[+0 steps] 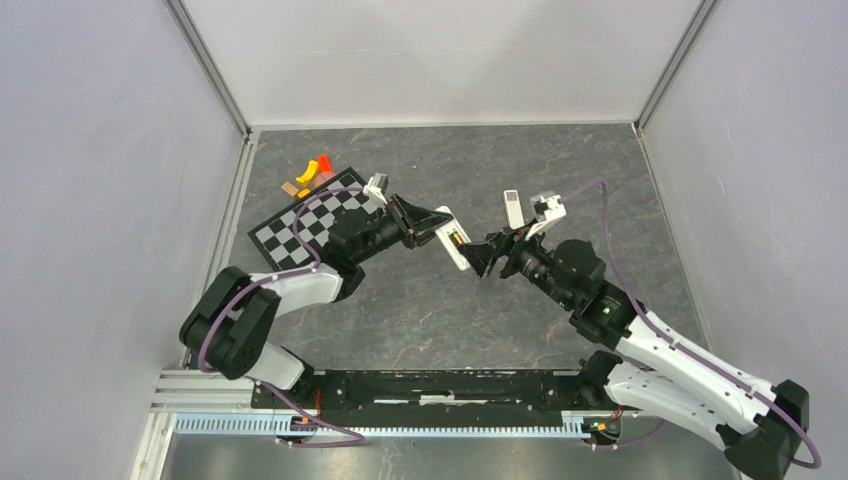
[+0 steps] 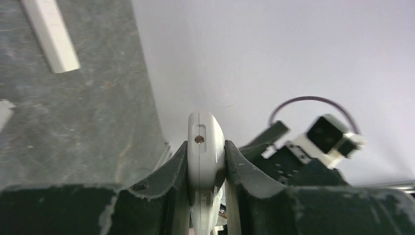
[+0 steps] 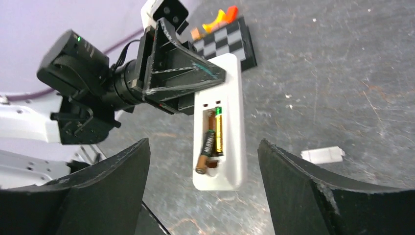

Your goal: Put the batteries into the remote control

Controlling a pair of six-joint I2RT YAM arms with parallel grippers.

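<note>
Top external view: checkerboard [image 1: 305, 228] at far left of the table [image 1: 420, 320], small orange, red and yellow blocks [image 1: 312, 172] touching its far edge. Left gripper [image 1: 435, 222] is just right of the board, clamped on the upper end of the remote control [image 1: 457, 250], which is held off the table, back side facing the right arm. Right gripper [image 1: 483, 257] is just beside the remote's lower end, fingers spread, nothing between them. White strip [image 1: 512, 208] lies flat on the table past the right gripper, apart from the remote.

Left wrist view: left gripper [image 2: 206, 164] pinches the remote control [image 2: 205, 147] edge-on, both fingers [image 2: 171, 171] touching its sides. White strip [image 2: 49, 34] at top left on the table.

Right wrist view: right gripper [image 3: 203, 147] wide open, facing the remote control [image 3: 234, 122]. Battery bay uncovered, batteries [image 3: 210, 144] both in it. Gold-banded one lies flat along the bay. Dark one sits tilted, its lower end over the bay's rim. White strip [image 3: 323, 155] on the table at right.
</note>
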